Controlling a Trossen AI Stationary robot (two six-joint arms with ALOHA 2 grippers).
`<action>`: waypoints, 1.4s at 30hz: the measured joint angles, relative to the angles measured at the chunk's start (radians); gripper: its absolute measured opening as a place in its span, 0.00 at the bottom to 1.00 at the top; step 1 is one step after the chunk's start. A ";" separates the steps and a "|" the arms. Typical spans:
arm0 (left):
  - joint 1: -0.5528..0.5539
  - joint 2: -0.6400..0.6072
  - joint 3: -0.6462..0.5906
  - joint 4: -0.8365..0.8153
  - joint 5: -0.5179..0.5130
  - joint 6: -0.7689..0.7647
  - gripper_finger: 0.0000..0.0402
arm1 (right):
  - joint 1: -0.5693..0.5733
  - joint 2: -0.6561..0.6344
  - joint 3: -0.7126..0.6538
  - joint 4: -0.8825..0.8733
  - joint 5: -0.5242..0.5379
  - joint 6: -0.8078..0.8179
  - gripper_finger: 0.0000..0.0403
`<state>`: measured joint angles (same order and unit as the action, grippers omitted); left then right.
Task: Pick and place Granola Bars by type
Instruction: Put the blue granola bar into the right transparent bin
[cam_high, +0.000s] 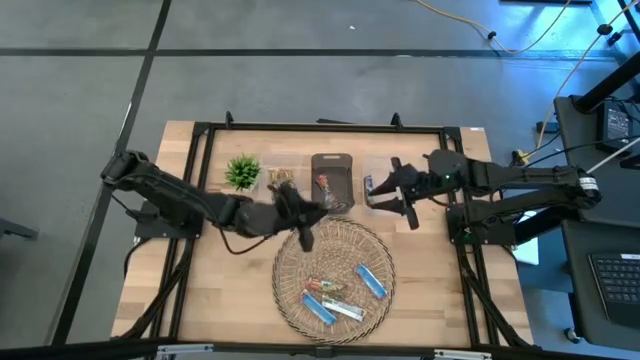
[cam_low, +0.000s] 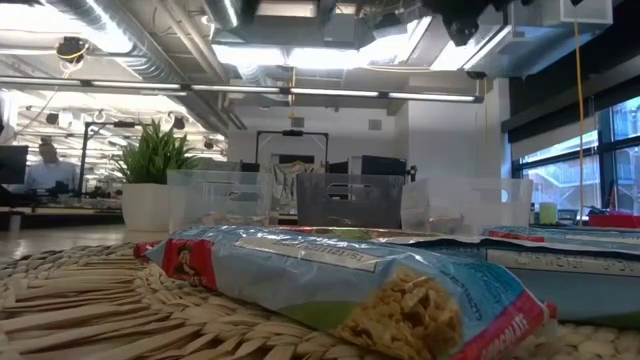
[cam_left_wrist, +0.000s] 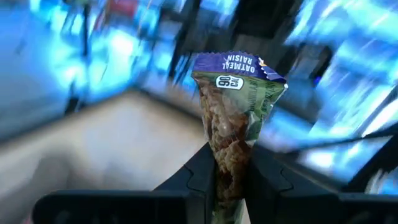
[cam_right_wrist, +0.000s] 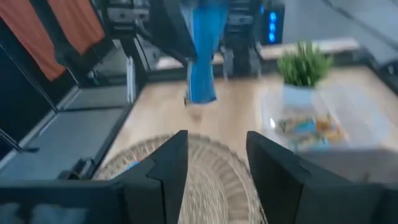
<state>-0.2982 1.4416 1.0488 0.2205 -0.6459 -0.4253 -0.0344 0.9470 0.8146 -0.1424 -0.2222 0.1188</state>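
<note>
High view puts the left pincer (cam_high: 300, 215) at frame centre, above the woven tray's (cam_high: 290, 270) upper rim, just below the containers. Left wrist view shows it clamped on an oatmeal raisin granola bar (cam_left_wrist: 235, 124), long axis standing out past the fingers; the wrapper reads "OATMEAL RAISIN" and "90". That bar's bin (cam_high: 283, 180) likely lies up-frame, nearest this arm. Other granola bars (cam_high: 335, 295) lie in the tray. The right pincer (cam_high: 397, 200), fingers apart, hovers beside the right-hand bin.
</note>
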 joint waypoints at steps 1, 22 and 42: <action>0.013 0.006 0.002 0.087 0.027 0.065 0.14 | 0.006 0.000 0.000 0.024 0.000 0.000 0.41; 0.139 0.023 0.001 0.391 0.292 0.250 0.14 | 0.090 0.159 0.000 0.387 0.163 -0.021 0.65; 0.139 0.023 0.001 0.390 0.293 0.307 0.15 | 0.090 0.342 0.041 0.621 0.110 0.007 0.65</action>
<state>-0.1596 1.4647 1.0500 0.6106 -0.3531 -0.1184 0.0559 1.2894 0.8552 0.4783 -0.1122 0.1257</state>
